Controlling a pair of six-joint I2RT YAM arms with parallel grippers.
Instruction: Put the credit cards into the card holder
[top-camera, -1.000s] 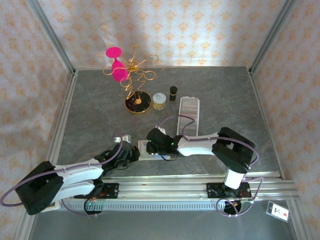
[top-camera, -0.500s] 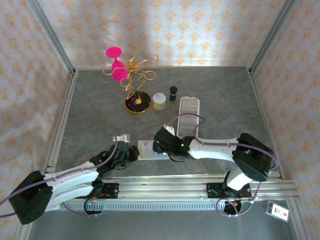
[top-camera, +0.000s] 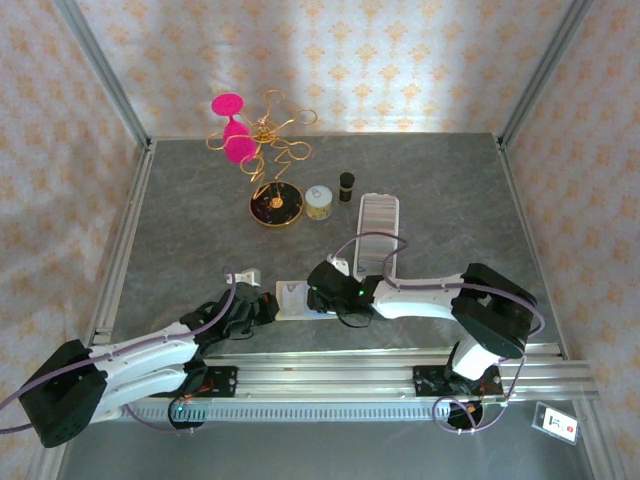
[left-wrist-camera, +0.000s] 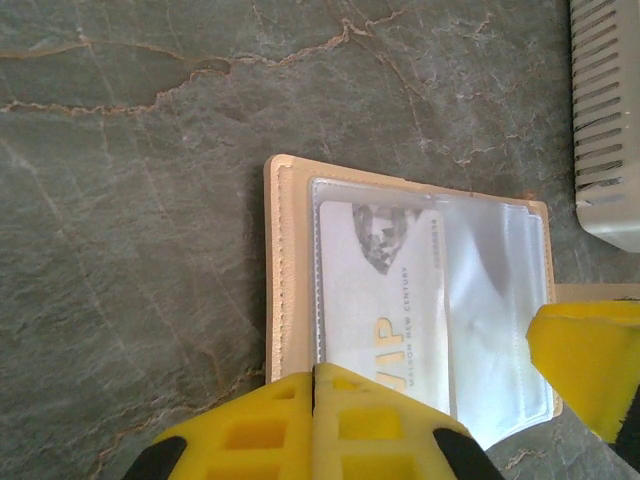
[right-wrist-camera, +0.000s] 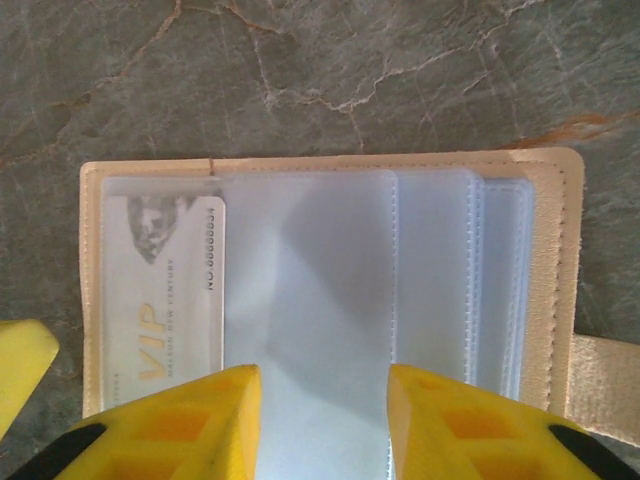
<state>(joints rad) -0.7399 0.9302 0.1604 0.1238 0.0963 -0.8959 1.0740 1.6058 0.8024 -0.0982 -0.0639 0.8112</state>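
Observation:
The card holder (top-camera: 296, 299) lies open on the grey table, a cream-beige wallet (left-wrist-camera: 285, 270) with clear sleeves (right-wrist-camera: 440, 270). One whitish credit card (left-wrist-camera: 375, 300) with gold "VIP" lettering sits inside the left sleeve (right-wrist-camera: 165, 290). My left gripper (left-wrist-camera: 314, 372) is shut, its yellow tips resting together at the holder's near edge beside the card. My right gripper (right-wrist-camera: 323, 385) is open over the empty middle sleeves with nothing between its fingers. In the top view both grippers meet at the holder, the left gripper (top-camera: 266, 309) on its left and the right gripper (top-camera: 322, 297) on its right.
A long clear case with grey ribbed rows (top-camera: 378, 228) lies just behind the right arm. Farther back stand a gold wire stand with pink pieces (top-camera: 272, 192), a small jar (top-camera: 319, 202) and a dark bottle (top-camera: 346, 185). A metal rail (top-camera: 350, 375) runs along the near edge.
My right gripper's jaws have spread wider over the holder, and its arm shifted a little to the right. The left arm rose slightly and stays shut at the holder's edge.

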